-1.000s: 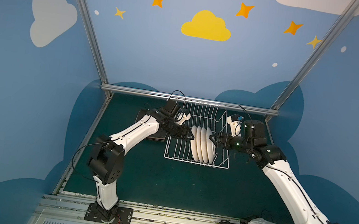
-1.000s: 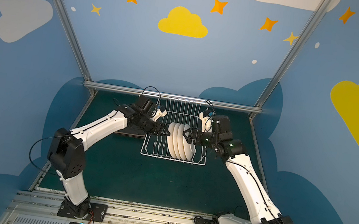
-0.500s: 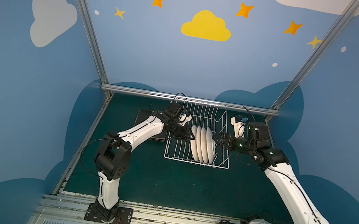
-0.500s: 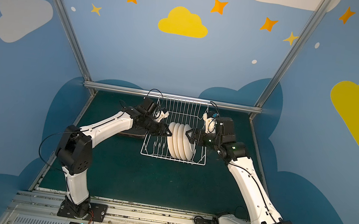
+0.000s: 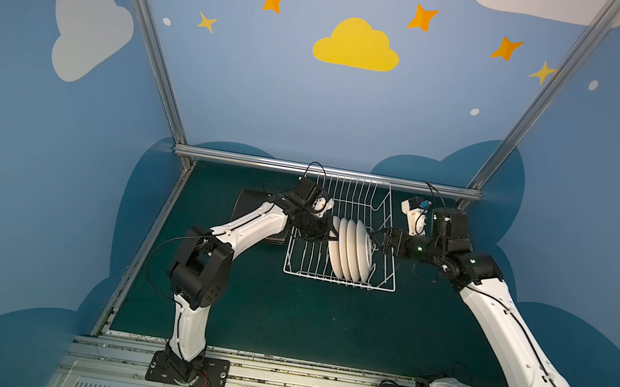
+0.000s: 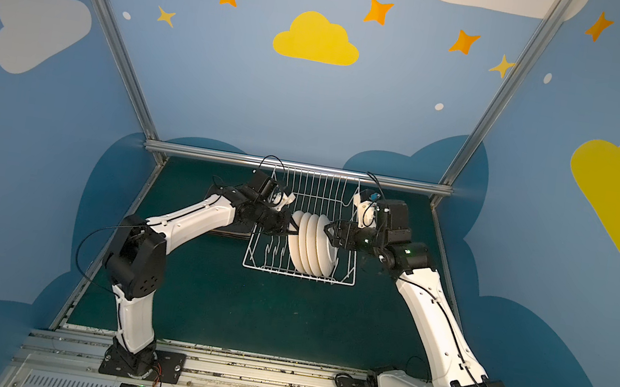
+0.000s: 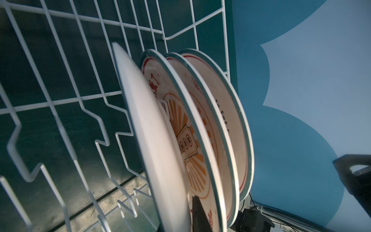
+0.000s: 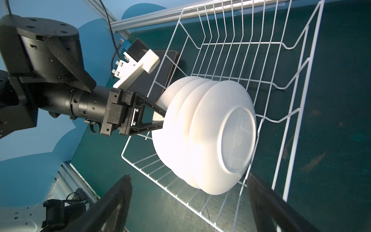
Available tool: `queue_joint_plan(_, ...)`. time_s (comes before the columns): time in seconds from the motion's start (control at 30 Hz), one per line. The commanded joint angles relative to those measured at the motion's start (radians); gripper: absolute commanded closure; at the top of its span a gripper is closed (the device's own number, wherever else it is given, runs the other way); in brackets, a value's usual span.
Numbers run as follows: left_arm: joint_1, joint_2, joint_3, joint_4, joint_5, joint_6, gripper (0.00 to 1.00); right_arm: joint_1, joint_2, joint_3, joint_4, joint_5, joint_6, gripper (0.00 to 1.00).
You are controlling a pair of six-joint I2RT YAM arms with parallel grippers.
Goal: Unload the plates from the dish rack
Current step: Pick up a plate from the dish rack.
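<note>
Black-fingered, our left gripper (image 8: 163, 120) clamps the rim of the end round white plate (image 8: 160, 140), one of four on edge in the white wire dish rack (image 5: 353, 197); our right gripper (image 5: 375, 241) gapes just beside the opposite end plate (image 8: 230, 140).

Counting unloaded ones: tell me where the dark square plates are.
In both top views the dark square plates lie stacked beside the dish rack's left side, partly under the left arm.
</note>
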State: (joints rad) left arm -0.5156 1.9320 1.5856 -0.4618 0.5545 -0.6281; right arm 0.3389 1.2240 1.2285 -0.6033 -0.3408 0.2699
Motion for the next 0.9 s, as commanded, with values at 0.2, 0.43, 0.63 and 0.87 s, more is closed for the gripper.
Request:
queue_joint_plan(0.2,0.0,0.061,0.015,0.032,-0.044,-0.076,0.97,-0.013,0.001,0.038,-0.014,0.023,-0.01,0.1)
queue_joint_plan(0.43,-0.002,0.069,0.005,0.083,-0.039,-0.122,0.97,-0.015,-0.003,0.029,-0.006,0.017,-0.005,0.1)
queue_joint_plan(0.63,-0.007,0.085,0.003,0.137,-0.028,-0.168,0.97,-0.017,-0.005,0.038,0.003,0.01,0.0,0.1)
queue_joint_plan(0.87,-0.007,0.111,0.016,0.161,-0.022,-0.168,0.97,-0.017,0.002,0.04,0.005,-0.004,0.0,0.1)
